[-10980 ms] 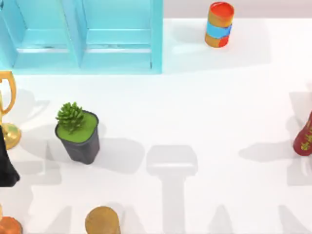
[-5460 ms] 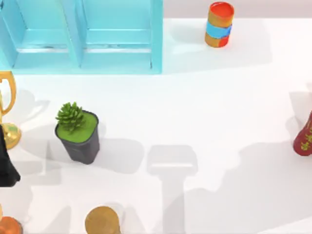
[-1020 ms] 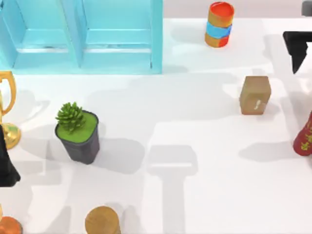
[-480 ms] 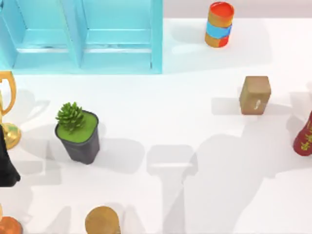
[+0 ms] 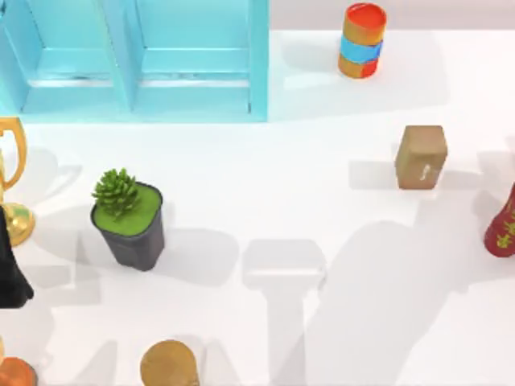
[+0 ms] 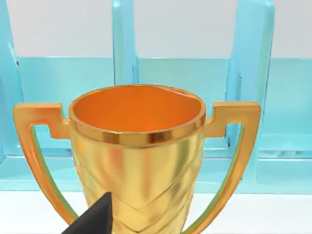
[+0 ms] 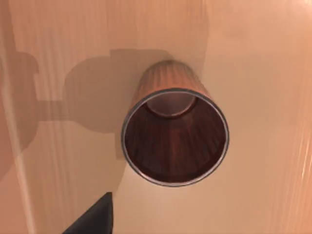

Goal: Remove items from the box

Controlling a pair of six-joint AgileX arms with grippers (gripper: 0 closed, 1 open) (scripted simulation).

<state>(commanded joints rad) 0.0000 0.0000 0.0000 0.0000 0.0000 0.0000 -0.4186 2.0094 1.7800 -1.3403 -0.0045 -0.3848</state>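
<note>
A tan-brown rectangular block (image 5: 421, 157) with a tiny white mark lies on the white table at the right, clear of both arms. In the right wrist view a small dark reddish-brown cup (image 7: 174, 136) stands upright on the box's tan wooden floor (image 7: 253, 97), its open mouth facing the camera. My right gripper (image 7: 95, 219) hovers over it, seen as a dark wedge beside the cup and not touching it. My left arm (image 5: 10, 269) is parked at the table's left edge, and its gripper (image 6: 92, 222) faces a gold trophy (image 6: 136, 156).
A blue shelf unit (image 5: 133, 60) fills the back left. A striped can (image 5: 362, 40) stands at the back. A potted plant (image 5: 129, 217), the trophy (image 5: 12, 185) and a golden-brown cylinder (image 5: 169, 366) sit on the left. A red bottle (image 5: 503, 225) is at the right edge.
The block, absent from the table earlier, now lies at the right. My right gripper, seen at the back right earlier, has left the top view. The left arm is still.
</note>
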